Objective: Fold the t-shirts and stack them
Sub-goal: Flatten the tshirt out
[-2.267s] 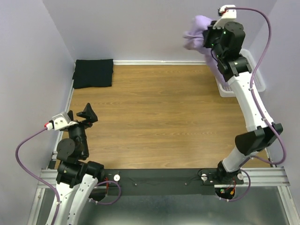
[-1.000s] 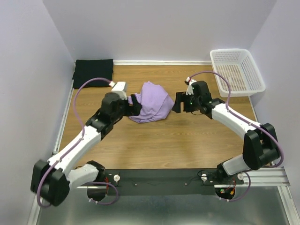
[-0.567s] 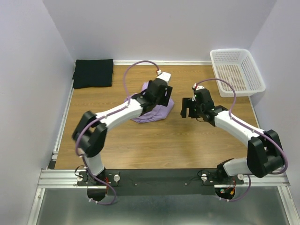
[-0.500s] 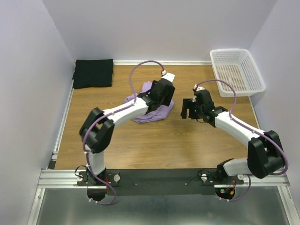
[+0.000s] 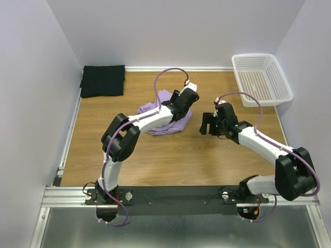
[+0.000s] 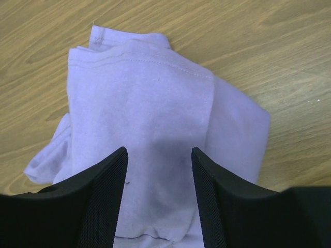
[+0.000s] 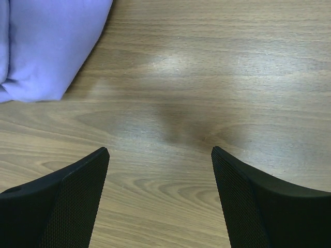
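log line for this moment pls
left pincer: open over lavender shirt | right pincer: open over table | lavender shirt: crumpled, unfolded | black shirt: folded, far-left corner

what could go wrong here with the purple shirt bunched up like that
1. The left tool is open over the middle of the crumpled lavender shirt; closing there would likely pinch several layers, not one edge.
2. The right tool is open over bare table, beside the shirt; it may miss the fabric.
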Controlling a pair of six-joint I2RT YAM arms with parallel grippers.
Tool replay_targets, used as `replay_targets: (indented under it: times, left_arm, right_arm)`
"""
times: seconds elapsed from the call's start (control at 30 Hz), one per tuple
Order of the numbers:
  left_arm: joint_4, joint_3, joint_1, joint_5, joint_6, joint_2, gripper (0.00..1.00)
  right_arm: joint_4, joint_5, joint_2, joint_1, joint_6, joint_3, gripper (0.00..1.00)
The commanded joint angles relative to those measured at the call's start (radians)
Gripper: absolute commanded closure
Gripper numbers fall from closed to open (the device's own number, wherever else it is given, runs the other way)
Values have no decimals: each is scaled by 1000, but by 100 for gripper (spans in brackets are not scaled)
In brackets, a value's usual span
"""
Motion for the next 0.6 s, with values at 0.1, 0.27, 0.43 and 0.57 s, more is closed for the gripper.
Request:
replay_targets:
  times: [0.1,0.27,0.43,0.57]
  left_arm:
    - [40,15,-21,35,18,6,38]
    - [34,35,-18,-8,28,53,38]
    - [33,71,-13,-34,35,86,38]
    - [36,79,-12,-39,38,96,39]
  right_arm:
    - [13,-20,-12,-3,13,-5,13]
    - [13,-30,-7,-3,17,-12,13]
    - [13,-28,-3,-1,17,-16,13]
    - [15,-30,-1,-3,17,-13,13]
